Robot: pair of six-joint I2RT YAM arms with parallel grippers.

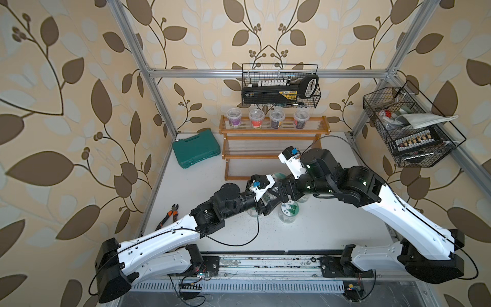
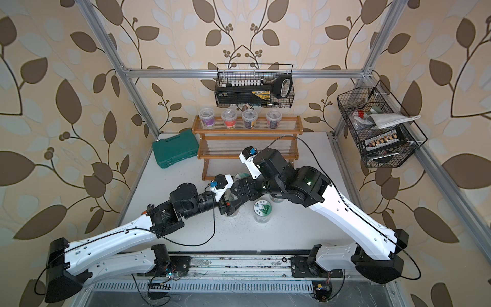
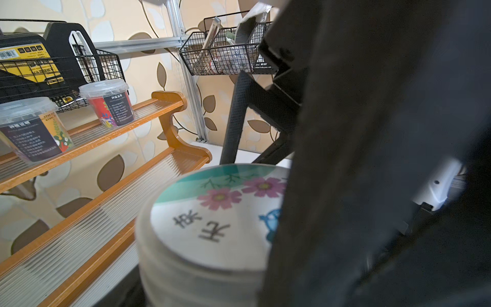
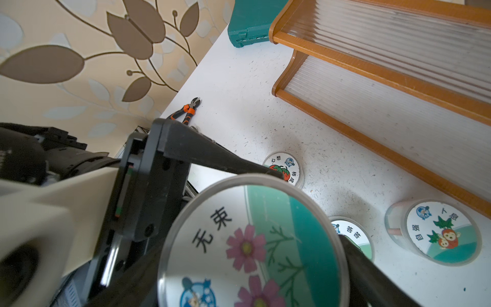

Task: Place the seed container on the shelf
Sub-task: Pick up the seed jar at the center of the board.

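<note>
So the seed container [image 4: 252, 244] (the one with pink flowers on its lid) is hanging in the air between the two arms. It's out in front of the shelf [image 1: 275, 131] and up off the table [image 1: 318, 231], and it isn't sitting on any tier yet.

The left gripper [image 1: 267, 206] is reaching in from its own side and clamping the container. In the right wrist view one of its black fingers [image 4: 220, 156] is lying right along the rim of the lid. The right gripper [image 1: 280, 190] is reaching in from the opposite side with its jaws straddling the same container. Honestly I can't tell if it's squeezing or just sitting loose around it, because there's too much dark blur up close.

In the right wrist view, three more cartoon-lid containers [image 4: 443, 231] are standing on the table below, near the shelf's bottom tier. The top tier is carrying four lidded cups [image 1: 256, 118] in a row.

A green tool case [image 1: 196, 150] is lying just beside the shelf's left end, and orange-handled pliers [image 1: 170, 215] are lying near the table's left edge. Two black wire baskets are hanging on the frame — one [image 1: 280, 85] right above the shelf, the other basket [image 1: 406, 127] off to the right.
</note>
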